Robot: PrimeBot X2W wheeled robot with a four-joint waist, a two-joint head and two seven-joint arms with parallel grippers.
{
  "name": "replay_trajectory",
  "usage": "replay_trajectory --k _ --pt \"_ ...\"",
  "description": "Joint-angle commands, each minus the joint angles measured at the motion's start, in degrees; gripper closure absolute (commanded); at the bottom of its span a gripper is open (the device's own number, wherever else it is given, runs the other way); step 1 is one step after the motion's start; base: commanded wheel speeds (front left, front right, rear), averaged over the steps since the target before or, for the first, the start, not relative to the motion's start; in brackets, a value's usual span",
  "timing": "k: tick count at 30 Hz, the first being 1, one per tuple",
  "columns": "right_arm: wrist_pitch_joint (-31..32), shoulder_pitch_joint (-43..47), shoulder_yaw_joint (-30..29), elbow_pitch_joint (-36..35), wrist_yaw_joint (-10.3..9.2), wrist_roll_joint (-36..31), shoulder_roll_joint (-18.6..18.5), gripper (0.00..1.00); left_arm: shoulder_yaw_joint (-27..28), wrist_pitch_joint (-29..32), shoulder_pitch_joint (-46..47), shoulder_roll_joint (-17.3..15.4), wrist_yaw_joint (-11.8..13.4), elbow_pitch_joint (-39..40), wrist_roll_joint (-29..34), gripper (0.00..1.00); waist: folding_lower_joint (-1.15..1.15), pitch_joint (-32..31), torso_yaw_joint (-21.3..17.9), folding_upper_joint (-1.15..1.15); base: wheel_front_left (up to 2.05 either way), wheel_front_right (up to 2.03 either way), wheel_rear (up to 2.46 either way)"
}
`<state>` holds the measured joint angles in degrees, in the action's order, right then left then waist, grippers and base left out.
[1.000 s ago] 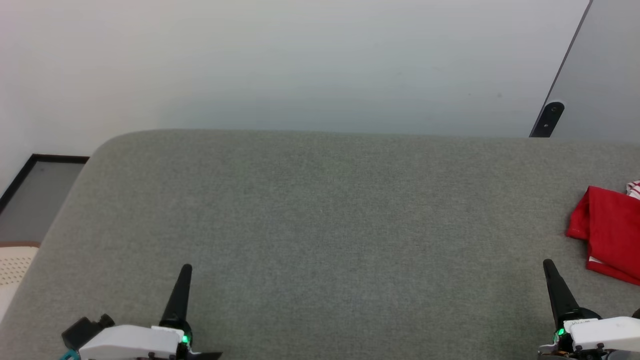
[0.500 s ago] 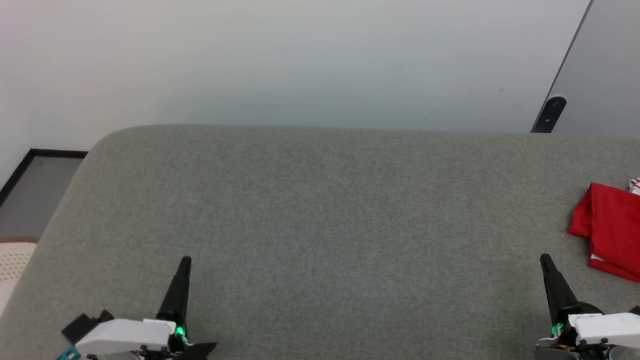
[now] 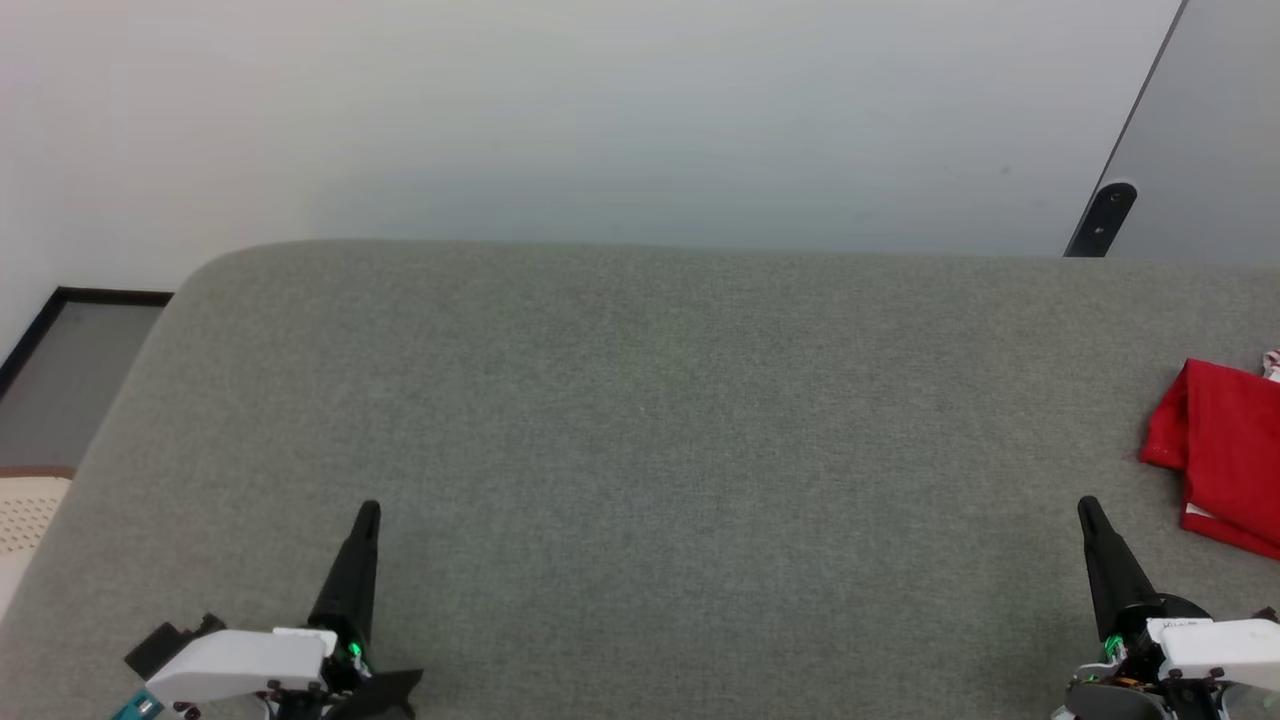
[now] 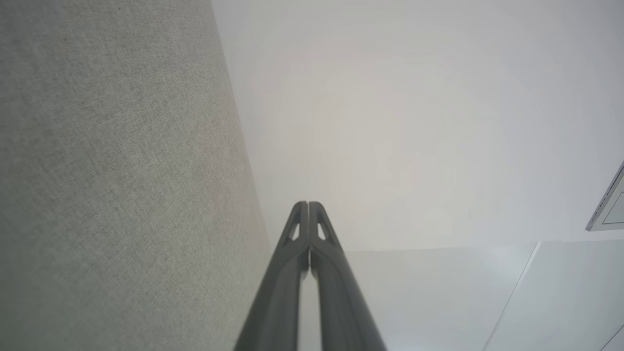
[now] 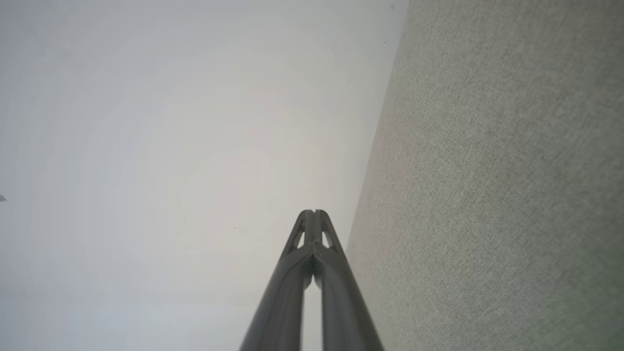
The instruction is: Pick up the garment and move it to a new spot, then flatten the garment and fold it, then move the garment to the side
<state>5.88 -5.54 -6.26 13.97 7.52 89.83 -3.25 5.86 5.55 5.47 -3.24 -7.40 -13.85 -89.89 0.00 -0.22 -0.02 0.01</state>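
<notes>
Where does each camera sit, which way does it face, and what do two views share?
Head view: on the head, facing forward and down at the grey surface and garment; left gripper and right gripper show.
Left wrist view: on the left wrist, facing the wall along its shut fingers.
Right wrist view: on the right wrist, likewise.
Shared by all: grey surface, wall.

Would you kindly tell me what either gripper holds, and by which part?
Nothing: the left gripper and right gripper are shut and empty; the garment lies apart.
</notes>
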Motion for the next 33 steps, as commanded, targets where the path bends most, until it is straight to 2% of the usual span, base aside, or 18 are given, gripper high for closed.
replay_trajectory --k 1,7,33 --pt "0.3 -0.8 -0.2 0.0 -0.05 0.9 0.2 1.0 0.2 0.3 0.7 0.1 -0.2 0.0 -0.9 1.0 0.0 0.1 0.0 -0.01 0.0 0.0 0.0" --pt "0.9 -1.1 -0.4 0.1 -0.06 2.9 0.5 1.0 0.5 1.0 1.1 0.1 -0.2 -0.3 -3.2 1.0 0.0 0.4 0.0 -0.01 0.0 0.0 0.0" --pt "0.9 -1.1 -0.4 0.1 -0.06 2.7 0.5 1.0 0.6 1.0 1.1 0.2 -0.2 -0.3 -2.6 1.0 0.0 0.4 0.0 -0.01 0.0 0.0 0.0"
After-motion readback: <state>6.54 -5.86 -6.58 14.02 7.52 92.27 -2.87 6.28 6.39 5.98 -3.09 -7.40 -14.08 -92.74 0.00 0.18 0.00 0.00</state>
